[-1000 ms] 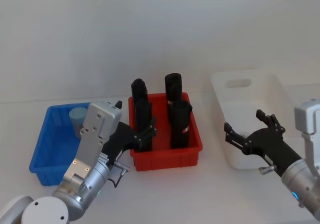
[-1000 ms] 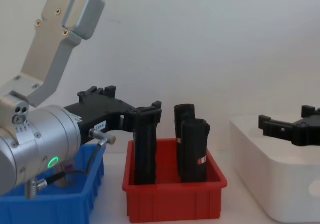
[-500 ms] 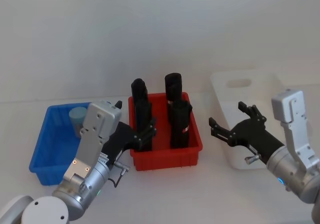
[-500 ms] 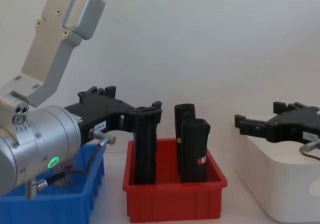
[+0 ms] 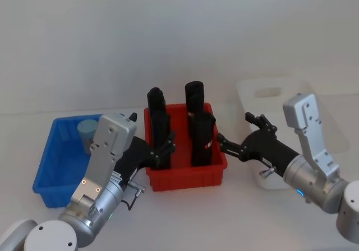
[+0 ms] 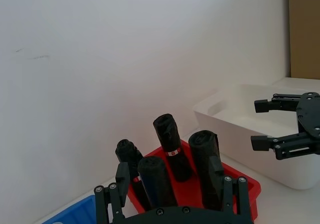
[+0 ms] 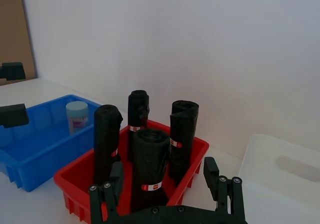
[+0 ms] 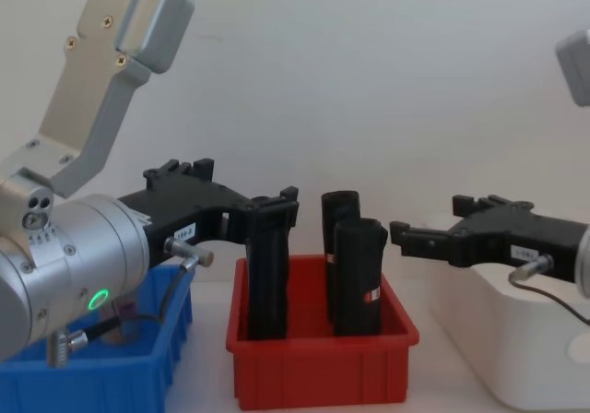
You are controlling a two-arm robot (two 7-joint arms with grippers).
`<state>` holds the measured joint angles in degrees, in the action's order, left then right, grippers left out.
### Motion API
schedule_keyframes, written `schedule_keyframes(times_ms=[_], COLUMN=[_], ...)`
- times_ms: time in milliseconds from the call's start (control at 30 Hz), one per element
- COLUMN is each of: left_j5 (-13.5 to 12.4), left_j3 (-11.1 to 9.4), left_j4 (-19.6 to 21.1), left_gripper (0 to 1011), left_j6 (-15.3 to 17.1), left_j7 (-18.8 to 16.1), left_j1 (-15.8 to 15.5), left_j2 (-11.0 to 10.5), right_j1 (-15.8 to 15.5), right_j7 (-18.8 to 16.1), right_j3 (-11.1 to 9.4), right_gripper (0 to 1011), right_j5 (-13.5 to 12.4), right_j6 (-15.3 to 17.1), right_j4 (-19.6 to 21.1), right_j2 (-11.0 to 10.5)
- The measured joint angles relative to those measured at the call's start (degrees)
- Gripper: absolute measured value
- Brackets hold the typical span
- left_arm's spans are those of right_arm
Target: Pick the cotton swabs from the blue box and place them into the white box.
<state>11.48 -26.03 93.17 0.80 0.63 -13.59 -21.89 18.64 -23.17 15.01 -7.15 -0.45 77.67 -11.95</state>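
Clearance is slim: the right gripper point(image 5: 234, 129), spread and empty, hangs between the red bin's point(image 5: 185, 179) right rim and the white box point(image 5: 270, 83). The left gripper point(image 5: 150, 134), also spread, sits by the bin's front-left corner. The cotton swabs point(image 5: 87, 132) stand in the blue box's point(image 5: 44, 170) far corner. White surface point(image 5: 224, 220), bare wall point(image 5: 168, 32).

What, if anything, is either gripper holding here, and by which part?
Nothing is held. The left gripper and the right gripper are both open and empty; the cotton swab jar stands untouched in the blue box.
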Motion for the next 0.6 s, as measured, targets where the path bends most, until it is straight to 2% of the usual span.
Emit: schedule_keyframes(times_ms=[600], left_j5=[0.0], left_j3=[0.0], left_j4=[0.0], left_gripper=[1004], left_j6=[0.0], left_j7=[0.0], left_j1=[0.0], left_j2=[0.0], right_j1=[7.9], right_j7=[-6.3], right_j3=[0.6], right_gripper=[1002], right_j5=[0.7], right_j6=[-1.9], right_j4=[-11.9], right_j2=[2.8])
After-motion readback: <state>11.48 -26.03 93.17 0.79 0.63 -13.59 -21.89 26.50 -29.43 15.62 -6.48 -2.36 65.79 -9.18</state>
